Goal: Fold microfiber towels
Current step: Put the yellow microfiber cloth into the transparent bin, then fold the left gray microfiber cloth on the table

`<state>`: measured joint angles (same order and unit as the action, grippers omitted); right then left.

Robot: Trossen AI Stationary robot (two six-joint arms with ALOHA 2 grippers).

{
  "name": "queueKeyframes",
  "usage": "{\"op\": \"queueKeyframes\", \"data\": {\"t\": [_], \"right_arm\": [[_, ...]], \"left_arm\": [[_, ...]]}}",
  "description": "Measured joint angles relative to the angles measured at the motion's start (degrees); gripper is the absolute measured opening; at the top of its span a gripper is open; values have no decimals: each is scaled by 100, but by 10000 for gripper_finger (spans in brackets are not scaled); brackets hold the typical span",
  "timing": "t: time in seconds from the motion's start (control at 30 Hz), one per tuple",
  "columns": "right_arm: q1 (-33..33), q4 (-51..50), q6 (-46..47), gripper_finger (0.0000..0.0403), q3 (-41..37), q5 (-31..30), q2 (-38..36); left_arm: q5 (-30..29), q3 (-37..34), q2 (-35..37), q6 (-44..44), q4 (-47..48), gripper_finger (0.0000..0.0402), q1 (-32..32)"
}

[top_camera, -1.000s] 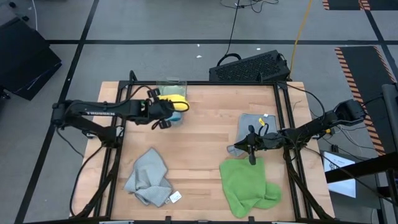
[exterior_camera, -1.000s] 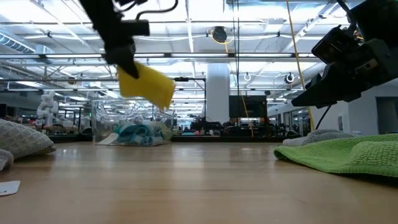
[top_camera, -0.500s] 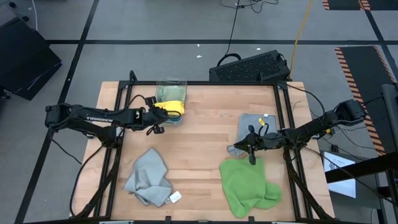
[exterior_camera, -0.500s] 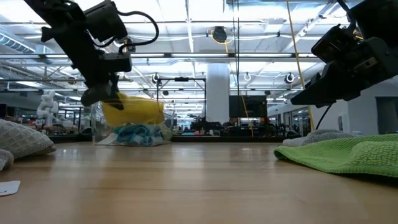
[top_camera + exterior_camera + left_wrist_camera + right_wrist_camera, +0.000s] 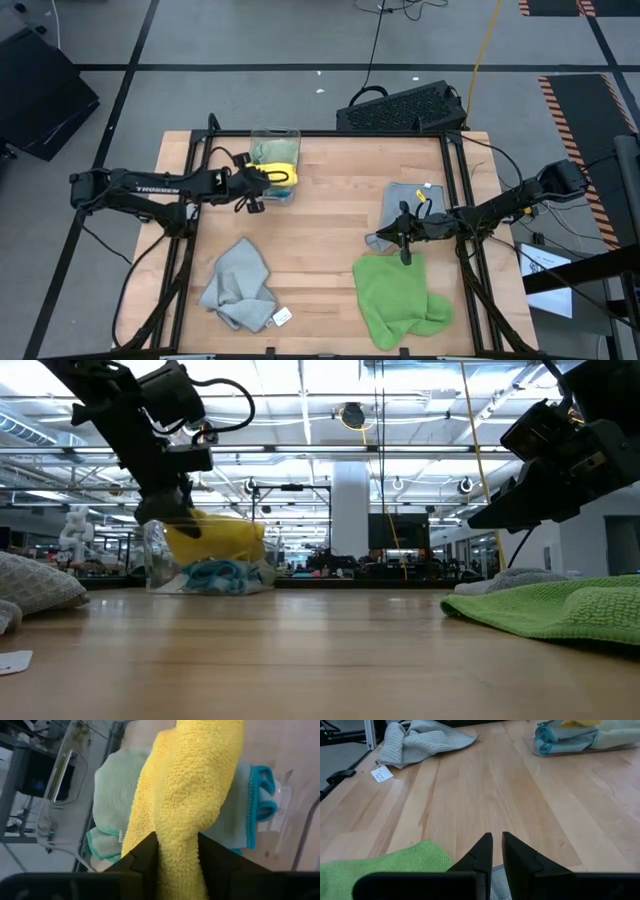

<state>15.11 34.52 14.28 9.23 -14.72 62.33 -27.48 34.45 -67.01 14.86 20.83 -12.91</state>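
Yellow towel (image 5: 192, 795) draped over the clear bin (image 5: 276, 135) at the table's far left, on top of the pale green towel (image 5: 117, 790) and light blue towel (image 5: 260, 800), with a strip of yellow between the parting fingers of the left gripper (image 5: 258, 178). Best finished by spreading those fingers fully and lifting straight up, so no pile snags and drags the fold apart. Right gripper (image 5: 493, 851) narrow and empty, low beside the bright green towel (image 5: 398, 298).

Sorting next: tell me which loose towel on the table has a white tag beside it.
The crumpled grey towel at the table's front left; its white tag lies beside it. The bright green towel shows none.
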Motion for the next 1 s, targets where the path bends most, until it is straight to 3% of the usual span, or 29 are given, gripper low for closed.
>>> {"op": "queueKeyframes", "data": {"t": [0.17,0.47,0.67,0.77,1.0], "right_arm": [[0,27,-8,36,0,0,0],[0,38,-95,36,0,0,0],[0,39,-151,36,0,0,0],[-1,38,-151,36,0,0,0],[0,39,-196,36,-2,-6,0]], "left_arm": [[895,369,20,-83,497,145,-272],[1773,729,52,-493,1051,147,-694],[2683,1110,53,-789,1320,147,-938],[2814,1287,53,-864,1515,147,-1065],[2906,1302,-48,-1532,267,147,-1081]]}}
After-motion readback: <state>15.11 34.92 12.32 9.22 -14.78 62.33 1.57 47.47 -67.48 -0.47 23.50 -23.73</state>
